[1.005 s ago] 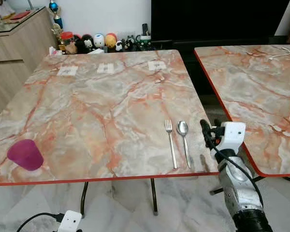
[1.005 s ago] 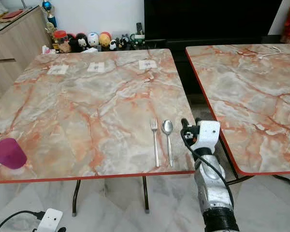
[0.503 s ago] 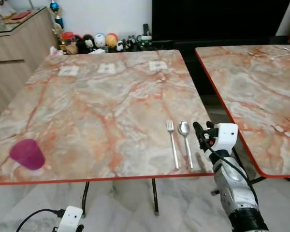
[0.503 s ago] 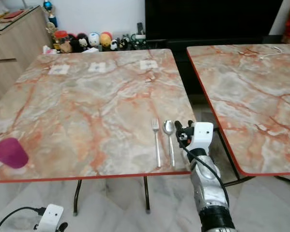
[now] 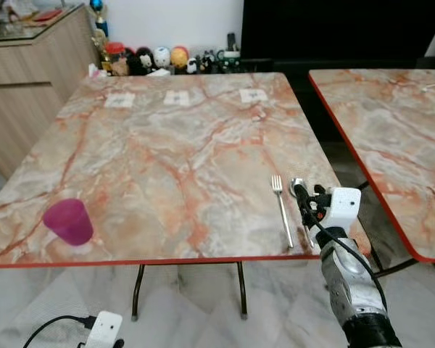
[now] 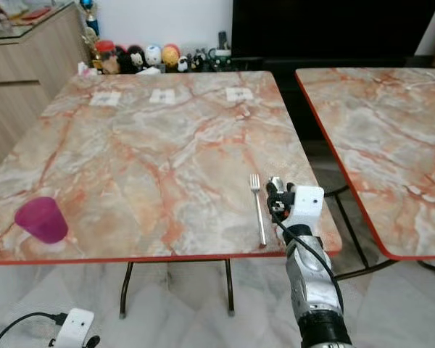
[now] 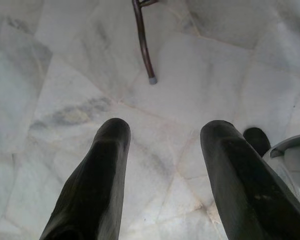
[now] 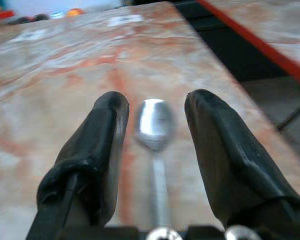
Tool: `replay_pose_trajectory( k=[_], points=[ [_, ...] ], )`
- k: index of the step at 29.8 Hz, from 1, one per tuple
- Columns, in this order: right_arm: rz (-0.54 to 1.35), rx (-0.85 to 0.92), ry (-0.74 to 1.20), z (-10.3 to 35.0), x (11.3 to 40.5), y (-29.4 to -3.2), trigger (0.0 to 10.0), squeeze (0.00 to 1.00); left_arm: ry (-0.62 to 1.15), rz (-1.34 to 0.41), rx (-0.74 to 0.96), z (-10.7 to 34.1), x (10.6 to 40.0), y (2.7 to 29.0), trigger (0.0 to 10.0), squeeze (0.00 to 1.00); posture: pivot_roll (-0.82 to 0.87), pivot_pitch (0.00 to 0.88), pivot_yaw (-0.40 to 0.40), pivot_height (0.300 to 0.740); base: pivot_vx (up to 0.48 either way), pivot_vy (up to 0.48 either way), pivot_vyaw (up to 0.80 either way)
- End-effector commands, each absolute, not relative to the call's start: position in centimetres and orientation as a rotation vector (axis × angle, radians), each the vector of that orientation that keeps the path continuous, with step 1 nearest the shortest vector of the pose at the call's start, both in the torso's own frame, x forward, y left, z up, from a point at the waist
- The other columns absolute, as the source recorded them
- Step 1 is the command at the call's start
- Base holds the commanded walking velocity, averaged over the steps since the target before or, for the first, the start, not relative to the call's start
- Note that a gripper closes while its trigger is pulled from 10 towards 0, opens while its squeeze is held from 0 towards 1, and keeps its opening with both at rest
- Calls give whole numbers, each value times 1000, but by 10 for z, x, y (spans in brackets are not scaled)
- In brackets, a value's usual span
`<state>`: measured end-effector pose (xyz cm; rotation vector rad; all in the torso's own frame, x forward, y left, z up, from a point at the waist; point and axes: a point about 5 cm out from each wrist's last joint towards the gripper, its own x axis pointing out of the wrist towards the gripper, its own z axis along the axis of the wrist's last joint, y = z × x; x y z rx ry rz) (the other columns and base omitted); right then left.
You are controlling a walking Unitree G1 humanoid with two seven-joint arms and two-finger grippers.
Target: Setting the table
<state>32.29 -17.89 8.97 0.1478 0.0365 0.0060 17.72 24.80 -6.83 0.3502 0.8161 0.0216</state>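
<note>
Spoon (image 8: 153, 125) lies flat on the worktop (image 5: 174, 145), bowl pointing away from the right gripper (image 8: 155, 150), handle running back toward the wrist. It lies below the two black fingers (image 8: 102, 145), which stand spread above the worktop; neither finger touches it. Nothing is gripped.

Fork (image 5: 281, 210) lies just beside the gripper on its inner side, parallel to the spoon, tines pointing away.

Pink cup (image 5: 69, 221) stands upright well apart from the gripper, far across the worktop on the robot's left, near the front edge.

Step in hand (judgement): picking up or adjusting the spoon at the place setting. Next move calls for lowering the fingers to the worktop and closing them across the narrow handle. The metal is thin, low and slick on marble, so a shallow pinch could slip or nudge the fork.

Left gripper (image 7: 160, 180) hangs idle over the floor (image 7: 65, 75), fingers apart, holding nothing.

Surface: marble-patterned top in orange and grey with a red edge. Three small paper labels (image 5: 177, 97) lie at the far side. A second table (image 5: 391, 138) of the same pattern stands beyond the gripper's outer side, with a gap between.

Room: pale marble floor, wooden cabinet (image 5: 29, 80), row of small figurines (image 5: 159, 59) against the wall.
</note>
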Motion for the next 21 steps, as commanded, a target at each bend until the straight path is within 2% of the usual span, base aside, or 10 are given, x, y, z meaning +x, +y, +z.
replay_pose_trajectory(
  k=[1, 7, 12, 21],
  points=[
    [-59, 166, 73, 86, 325, -188, 10000, 0, 822, 16, 355, -69, 174, 249, 10000, 0, 56, 2, 20, 740, 0, 0, 0],
    [-71, 214, 141, 80, 328, -190, 10000, 0, 823, 15, 357, -70, 174, 249, 10000, 0, 56, 2, 20, 740, 0, 0, 0],
    [-7, 259, 192, 81, 341, -179, 10000, 0, 821, 10, 358, -69, 175, 248, 10000, 0, 61, 0, 22, 740, 0, 0, 0],
    [51, 228, 260, 84, 354, -170, 10000, 0, 818, 14, 355, -68, 177, 248, 10000, 0, 66, 0, 20, 740, 0, 0, 0]
  ],
)
